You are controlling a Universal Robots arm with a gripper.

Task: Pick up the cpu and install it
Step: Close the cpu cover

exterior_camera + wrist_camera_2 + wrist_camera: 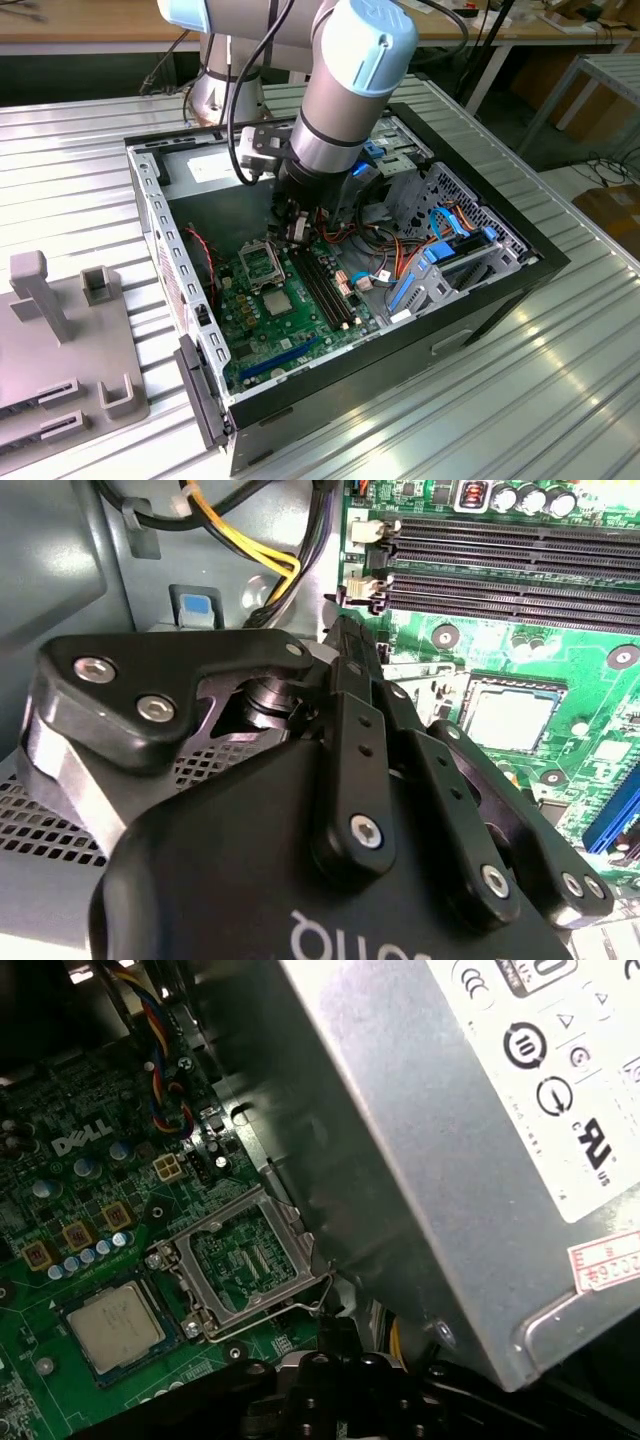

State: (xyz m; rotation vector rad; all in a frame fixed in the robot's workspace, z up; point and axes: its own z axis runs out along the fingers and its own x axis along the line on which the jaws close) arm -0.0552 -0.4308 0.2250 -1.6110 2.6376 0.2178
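- Cpu (279, 303), the small flat square chip with a silver metal top and a thin green rim, lies flat on the green motherboard (255, 335) inside the open black computer case (470, 300). We see it in both wrist views as well (510, 715) (115, 1325).
- It sits just beside the larger square metal socket frame (262, 264), on the side nearer the bottom of the exterior view. In the first wrist view the frame looks swung open, with its wire lever loose.
- The black gripper (297, 228) hangs down inside the case near the frame and the long black memory slots (500, 590). It is near the chip but clearly apart from it, and nothing touches the chip's top.
- The gripper (350, 645) is fully shut and has hold of nothing.
- We judge the chip is already in its socket and the step in hand is closing the frame: the chip is not grasped and the arm is near it, not over it.
- Lifting the chip out again would call for centring square above the chip and taking it by its thin edges, keeping it level. The frame and the grey metal power supply box (450, 1110) crowd the approach.
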